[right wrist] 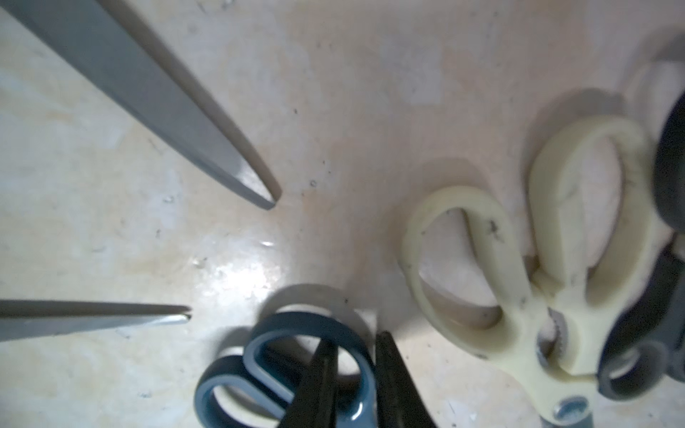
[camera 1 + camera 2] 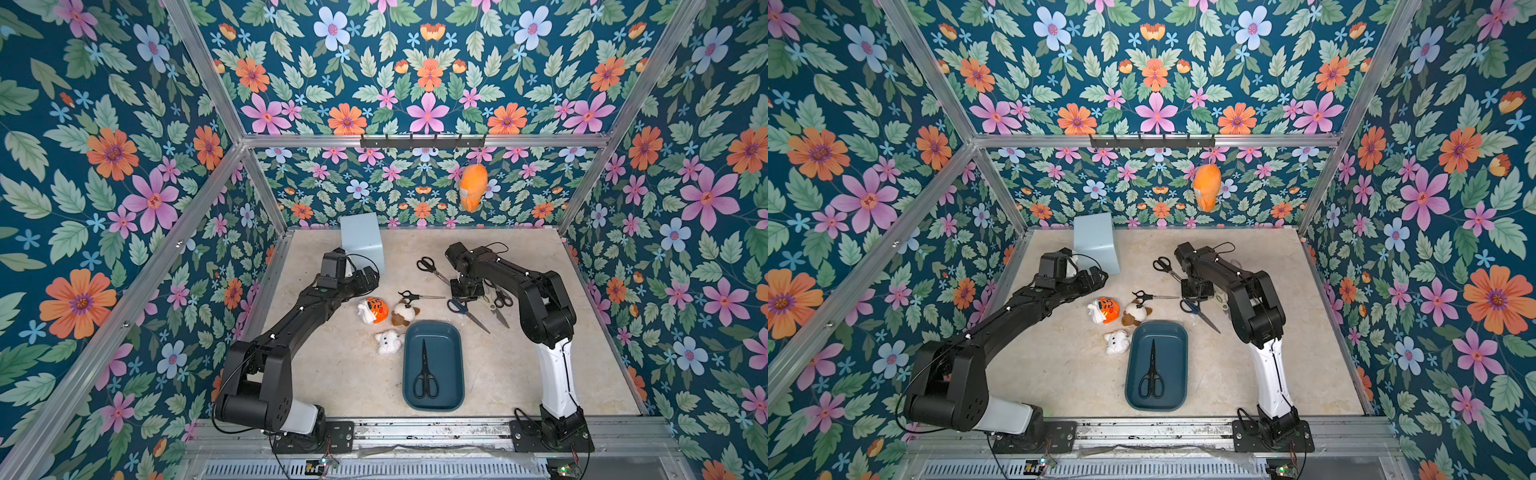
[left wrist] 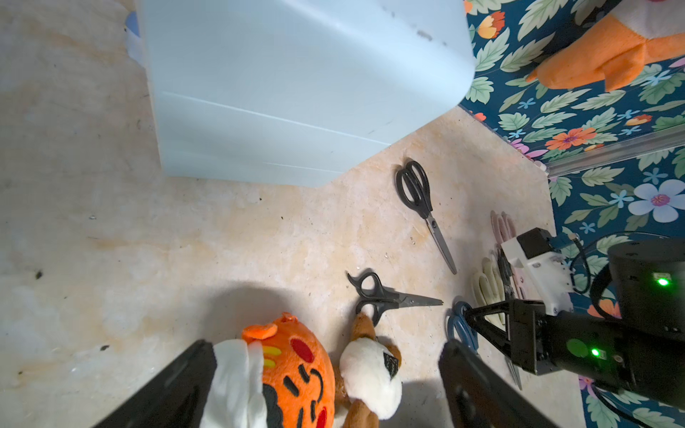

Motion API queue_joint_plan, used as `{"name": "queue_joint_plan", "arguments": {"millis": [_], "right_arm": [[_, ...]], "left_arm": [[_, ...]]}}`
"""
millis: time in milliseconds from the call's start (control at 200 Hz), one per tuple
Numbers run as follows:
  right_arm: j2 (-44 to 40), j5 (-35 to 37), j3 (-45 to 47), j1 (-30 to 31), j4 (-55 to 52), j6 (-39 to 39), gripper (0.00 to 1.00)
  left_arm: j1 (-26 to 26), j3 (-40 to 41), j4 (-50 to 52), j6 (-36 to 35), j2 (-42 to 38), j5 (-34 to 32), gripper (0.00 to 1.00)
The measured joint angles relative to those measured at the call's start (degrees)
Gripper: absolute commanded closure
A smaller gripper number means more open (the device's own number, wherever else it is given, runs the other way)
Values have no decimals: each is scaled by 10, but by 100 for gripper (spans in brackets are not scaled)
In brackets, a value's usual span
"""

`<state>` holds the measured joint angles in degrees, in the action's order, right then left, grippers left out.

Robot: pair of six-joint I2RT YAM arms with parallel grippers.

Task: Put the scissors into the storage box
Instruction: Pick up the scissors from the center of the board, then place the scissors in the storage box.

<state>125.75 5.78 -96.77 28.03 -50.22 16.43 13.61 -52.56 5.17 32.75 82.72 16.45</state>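
Flowered walls, pale table (image 2: 353, 374): pickup is in hand, one handle loop of the blue-handled scissors (image 2: 469, 318) (flat near the storage box (image 2: 448, 357), long axis diagonal, tips toward the front right) being straddled by narrow right jaws, pinch not confirmable, so closing then lifting is called for; left jaws are held wide, empty.

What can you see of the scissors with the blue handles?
The blue scissors have two dark blue plastic rings lined in paler grey-blue and closed grey metal blades. They lie flat on the beige table, just beyond the teal storage box and outside it, tips pointing back toward the robot. The right gripper straddles one ring: one finger through it, one outside.
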Motion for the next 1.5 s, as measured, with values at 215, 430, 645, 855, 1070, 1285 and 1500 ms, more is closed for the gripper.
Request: {"name": "queue_joint_plan", "arguments": {"millis": [215,430,645,855,1070,1285,1500], "right_arm": [[-10,-2,19,1,21,-10,100],[-19,10,23,1,28,-33,100],[-41,45,-16,-2,10,-60,100],[-83,47,-55,0,-46,-46,100],[-174,20,-23,42,-88,35,100],[-234,-1,39,139,-100,129,100],[-250,-6,107,238,-55,216,100]], "left_arm": [[0,7,9,-2,-10,-13,1],[0,11,8,-2,-13,-16,1],[0,26,6,-1,-23,-22,1],[0,31,-7,1,-19,-22,1],[0,34,-22,3,-7,-19,1],[0,33,-30,-2,6,-13,1],[0,46,-34,-14,-5,-12,1]]}}
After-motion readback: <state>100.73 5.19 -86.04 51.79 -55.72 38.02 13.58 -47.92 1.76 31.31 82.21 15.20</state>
